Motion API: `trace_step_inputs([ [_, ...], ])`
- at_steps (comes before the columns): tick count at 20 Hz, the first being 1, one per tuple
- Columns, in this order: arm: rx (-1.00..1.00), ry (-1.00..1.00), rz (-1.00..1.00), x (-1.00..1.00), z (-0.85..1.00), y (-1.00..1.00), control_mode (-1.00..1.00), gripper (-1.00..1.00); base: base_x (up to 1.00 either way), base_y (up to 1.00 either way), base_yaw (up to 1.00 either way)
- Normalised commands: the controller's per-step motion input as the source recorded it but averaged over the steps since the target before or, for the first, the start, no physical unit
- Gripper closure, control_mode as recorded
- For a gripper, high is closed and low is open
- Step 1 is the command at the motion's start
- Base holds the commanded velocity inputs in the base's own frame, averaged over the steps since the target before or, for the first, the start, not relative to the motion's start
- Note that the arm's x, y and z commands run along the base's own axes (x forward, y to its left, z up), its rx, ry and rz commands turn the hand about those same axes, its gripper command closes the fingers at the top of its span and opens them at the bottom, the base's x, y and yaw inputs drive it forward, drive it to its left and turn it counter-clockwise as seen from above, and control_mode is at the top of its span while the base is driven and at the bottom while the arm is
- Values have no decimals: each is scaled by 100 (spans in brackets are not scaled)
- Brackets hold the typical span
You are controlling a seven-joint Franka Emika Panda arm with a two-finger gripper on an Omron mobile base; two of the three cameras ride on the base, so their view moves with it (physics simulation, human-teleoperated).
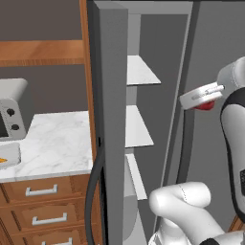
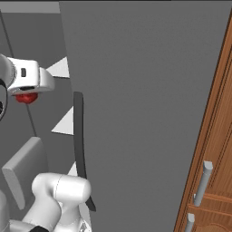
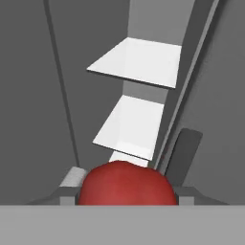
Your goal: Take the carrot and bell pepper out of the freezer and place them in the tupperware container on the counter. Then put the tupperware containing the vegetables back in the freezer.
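Observation:
My gripper (image 1: 206, 105) is shut on the round dark-red bell pepper (image 1: 207, 106), held in the air in front of the open freezer (image 1: 113, 119). In the hand view the bell pepper (image 3: 127, 184) sits between my fingers (image 3: 67, 183), with the freezer's white shelves (image 3: 134, 123) beyond it. From the right base view the bell pepper (image 2: 26, 98) hangs under my white hand. On the counter (image 1: 57, 143) at the far left lies the light-grey tupperware container (image 1: 9, 154), cut off by the picture's edge. The orange carrot (image 1: 2, 161) shows inside it.
A grey microwave (image 1: 13, 111) stands on the counter behind the container. The open freezer door (image 2: 149, 113) with its long dark handle (image 2: 80, 145) stands to my right. Wooden drawers (image 1: 43, 210) run under the counter. A wooden cabinet (image 2: 213, 181) stands right of the door.

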Motion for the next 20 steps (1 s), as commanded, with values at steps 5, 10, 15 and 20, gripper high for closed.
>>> trace_step_inputs([
  [5, -1, 4, -8, -31, -8, -23, -100, 100, 0, 0, 0],
  [10, -1, 0, -5, -1, -8, -7, -100, 100, 0, 0, 0],
  [15, 0, 0, -3, 0, 0, -3, -100, 100, 0, 0, 0],
  [20, 0, 0, -5, 0, -2, -7, -100, 100, 0, 0, 0],
])
